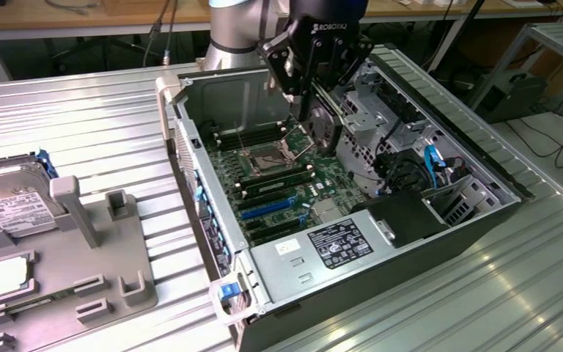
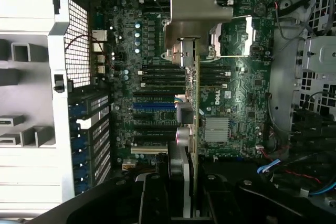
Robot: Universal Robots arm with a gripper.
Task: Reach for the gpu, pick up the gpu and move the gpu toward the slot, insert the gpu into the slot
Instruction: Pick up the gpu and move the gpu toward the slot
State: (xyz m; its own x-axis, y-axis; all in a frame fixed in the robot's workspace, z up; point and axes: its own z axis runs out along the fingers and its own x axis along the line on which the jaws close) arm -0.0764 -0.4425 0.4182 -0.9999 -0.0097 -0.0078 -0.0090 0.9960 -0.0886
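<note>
From the wrist I see the gpu (image 2: 195, 108) edge-on over the motherboard (image 2: 247, 77). The exterior view shows my hand (image 1: 306, 110) pointing down over the open case (image 1: 389, 242), pinching the card.

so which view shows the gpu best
The wrist view: the gpu is seen edge-on along its length, silver bracket included, over the motherboard. The exterior view shows part of it below the gripper, inside the open computer case.
</note>
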